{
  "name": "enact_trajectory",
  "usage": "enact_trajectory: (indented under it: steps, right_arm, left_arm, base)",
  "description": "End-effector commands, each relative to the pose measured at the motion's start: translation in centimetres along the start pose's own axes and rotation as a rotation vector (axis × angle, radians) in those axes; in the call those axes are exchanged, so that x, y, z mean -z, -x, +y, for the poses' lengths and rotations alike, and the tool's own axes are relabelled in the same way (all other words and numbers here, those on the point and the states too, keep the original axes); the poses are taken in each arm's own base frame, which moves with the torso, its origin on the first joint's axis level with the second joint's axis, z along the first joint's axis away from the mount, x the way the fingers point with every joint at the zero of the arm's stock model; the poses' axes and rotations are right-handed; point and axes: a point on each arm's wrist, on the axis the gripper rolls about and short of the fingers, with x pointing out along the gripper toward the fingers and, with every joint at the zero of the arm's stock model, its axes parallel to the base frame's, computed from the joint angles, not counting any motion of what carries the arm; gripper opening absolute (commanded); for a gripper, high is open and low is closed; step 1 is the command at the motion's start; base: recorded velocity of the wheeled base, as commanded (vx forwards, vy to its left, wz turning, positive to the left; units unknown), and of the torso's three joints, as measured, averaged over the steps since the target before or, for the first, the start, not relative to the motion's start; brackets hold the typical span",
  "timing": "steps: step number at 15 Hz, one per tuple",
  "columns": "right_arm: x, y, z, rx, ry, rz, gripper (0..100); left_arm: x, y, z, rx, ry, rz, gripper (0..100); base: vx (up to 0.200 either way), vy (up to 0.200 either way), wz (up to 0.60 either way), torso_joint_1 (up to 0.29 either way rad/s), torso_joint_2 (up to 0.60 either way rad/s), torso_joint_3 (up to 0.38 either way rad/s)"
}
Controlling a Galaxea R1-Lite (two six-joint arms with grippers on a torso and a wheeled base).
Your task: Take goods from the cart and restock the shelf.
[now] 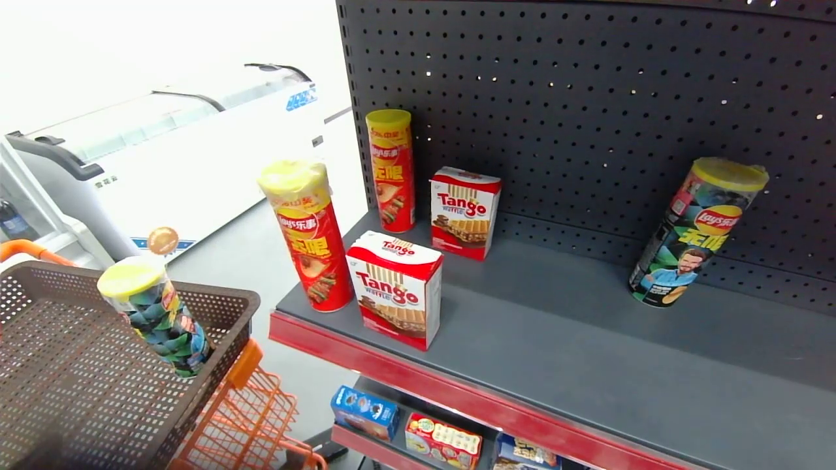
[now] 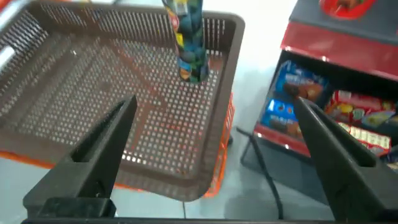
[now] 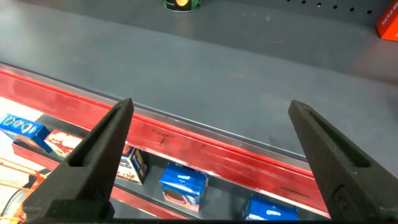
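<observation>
I am holding my left gripper (image 2: 212, 104) and right gripper (image 3: 210, 106) wide open and empty, the shelf (image 1: 588, 339) carrying five goods and one can (image 1: 160, 313) waiting in the cart (image 1: 250, 301).

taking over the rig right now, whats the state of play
Left hand: open, empty, above the cart basket.
Right hand: open, empty, over the front edge of the shelf.
Done, on the shelf: front red can, rear red can, front wafer box, rear wafer box, shelved dark can at the right.
Left to do: basket dark can, standing in the basket, not yet picked.
</observation>
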Motion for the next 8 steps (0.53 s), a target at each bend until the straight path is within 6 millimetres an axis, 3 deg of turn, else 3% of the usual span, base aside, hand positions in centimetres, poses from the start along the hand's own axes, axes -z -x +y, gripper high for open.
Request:
enact_trajectory:
  steps: [1,5,8]
  right_arm:
    - [0.0,0.0,0.0,0.001,0.0,0.002,100]
    - [0.0,0.0,0.0,0.0,0.0,0.002,100]
    - [0.0,0.0,0.0,0.0,0.0,0.002,100]
  left_arm:
    - [-0.4,-4.9,0.8,-0.028,0.041,0.184,100]
    - [-1.1,-10.2,2.2,-0.08,0.056,0.153,100]
    - [0.1,-12.8,2.5,-0.08,0.055,0.152,100]
  base:
    - [0.0,0.0,0.0,0.0,0.0,0.0]
    - [0.0,0.0,0.0,0.0,0.0,0.0]
    - [0.0,0.0,0.0,0.0,0.0,0.0]
